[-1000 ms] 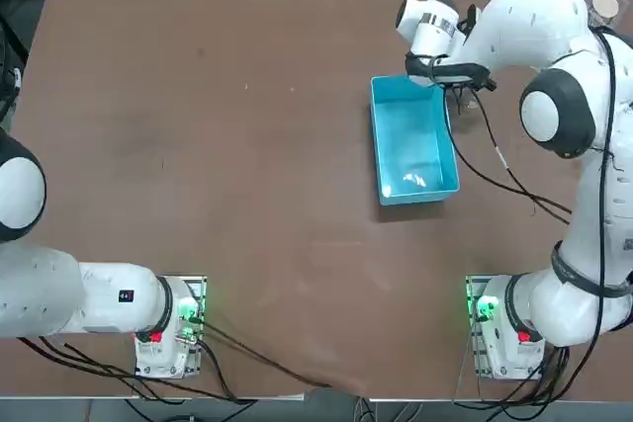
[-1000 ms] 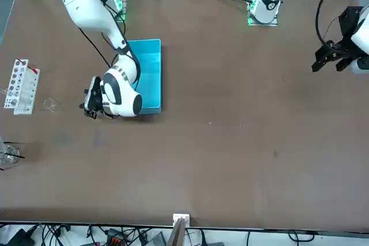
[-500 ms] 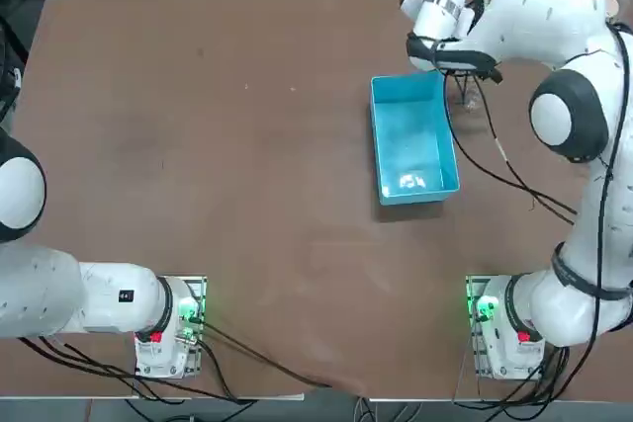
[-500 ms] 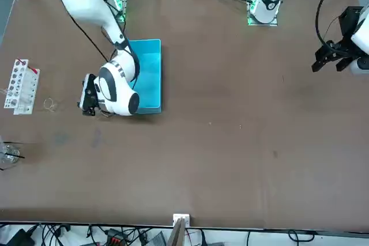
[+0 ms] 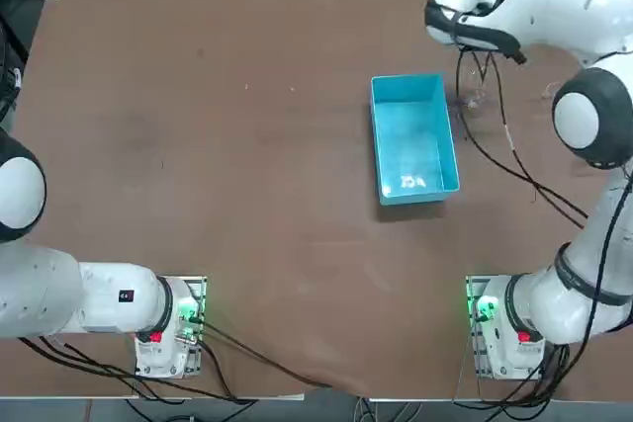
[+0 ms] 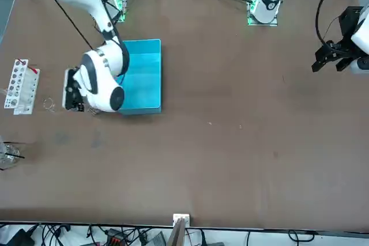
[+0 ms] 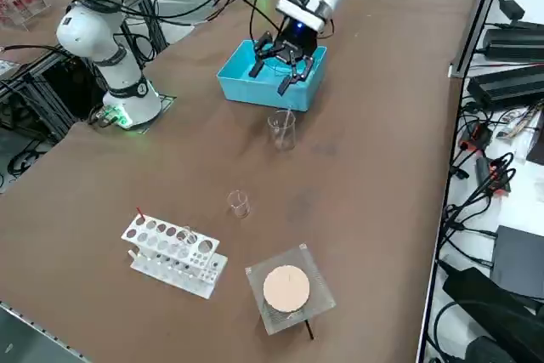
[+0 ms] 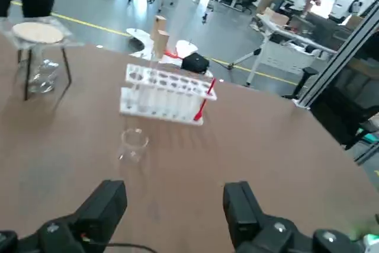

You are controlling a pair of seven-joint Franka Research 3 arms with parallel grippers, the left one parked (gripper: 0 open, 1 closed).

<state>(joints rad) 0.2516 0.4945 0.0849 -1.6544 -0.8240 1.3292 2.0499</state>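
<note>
My right gripper [image 7: 278, 65] hangs open and empty in the air just past the far end of the blue bin [image 7: 272, 76], towards the table's right side. In the wrist view both black fingers [image 8: 106, 205] stand apart with bare table between them. A tall clear beaker [image 7: 282, 129] stands on the table closest to the gripper. Beyond it are a small clear beaker [image 8: 132, 144] and a white test tube rack [image 8: 166, 93] holding a red-capped tube. A small pale reflection shows at the near end of the blue bin [image 5: 413, 137].
A tripod stand with a gauze mat and a round tan disc [image 7: 286, 288] stands near the table's right edge, beyond the rack [image 7: 174, 254]. Cables hang from my right arm beside the bin. People and equipment stand in the room beyond the table.
My right gripper has lifted away from the bin's far end. The bin has not moved.
</note>
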